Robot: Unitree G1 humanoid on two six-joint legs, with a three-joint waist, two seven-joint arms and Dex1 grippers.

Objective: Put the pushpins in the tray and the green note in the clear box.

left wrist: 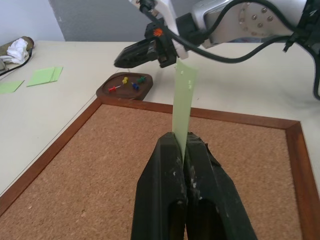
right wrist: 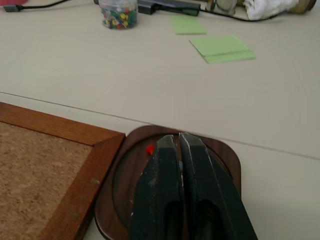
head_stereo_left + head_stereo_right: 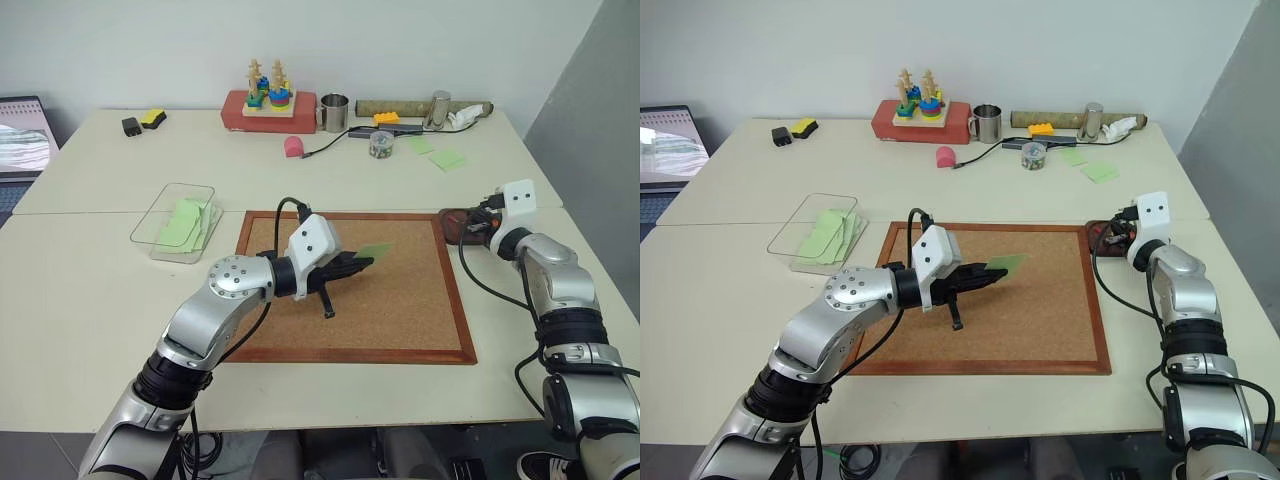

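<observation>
Pushpins [image 1: 125,84] lay in the tray [image 1: 107,91] under the right gripper [image 2: 179,142], which was clenched and empty. Left gripper [image 1: 183,145] was clamped on the green note [image 1: 183,100], lifted off the cork board [image 3: 400,310]. Remaining: carry the note to the clear box [image 3: 150,225], off to that gripper's left, already holding green notes. Path looked unobstructed.

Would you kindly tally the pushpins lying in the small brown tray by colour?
Red pushpin: 1
Yellow pushpin: 1
Blue pushpin: 1
Green pushpin: 1
Total in the tray: 4
</observation>
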